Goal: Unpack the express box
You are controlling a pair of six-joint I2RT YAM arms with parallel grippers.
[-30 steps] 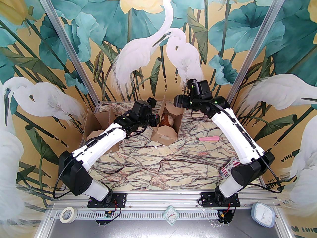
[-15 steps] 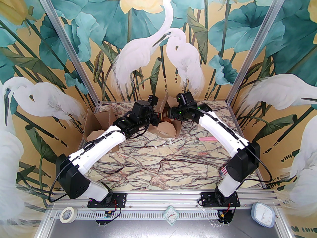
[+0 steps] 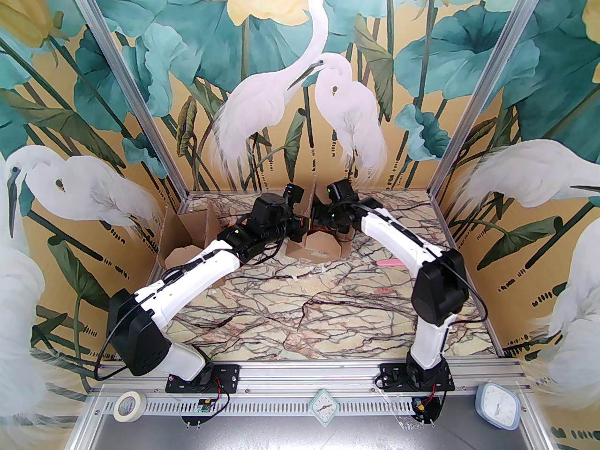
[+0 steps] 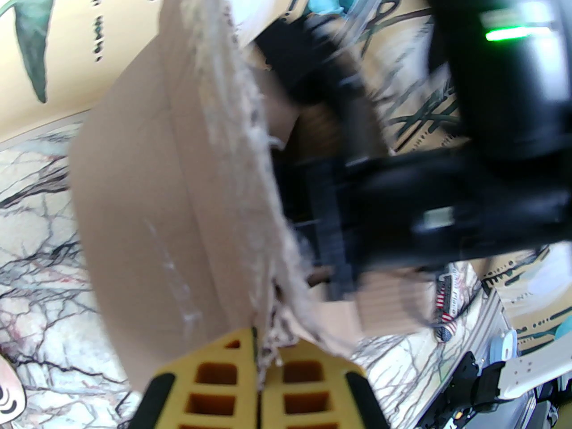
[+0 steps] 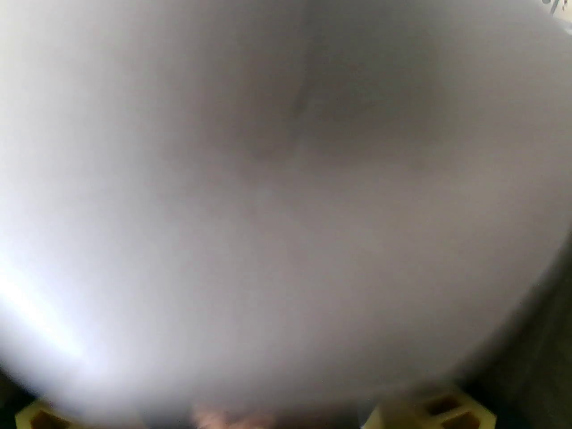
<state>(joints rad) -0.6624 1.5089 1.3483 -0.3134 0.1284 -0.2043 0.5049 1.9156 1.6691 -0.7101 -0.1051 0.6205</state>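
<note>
In the top view the right arm reaches down into the express box and hides its contents from us. The left arm covers the near part of a second carton, and the right end of a pink strip slips under the right arm.

At the left wrist, the left gripper is cropped by the bottom edge. The black wrist opposite is smeared, and a small flag-patterned item is too blurred to name.

At the right wrist, we cannot identify a pale mass that is blurred by closeness. The right gripper is cut off at the bottom edge.
</note>
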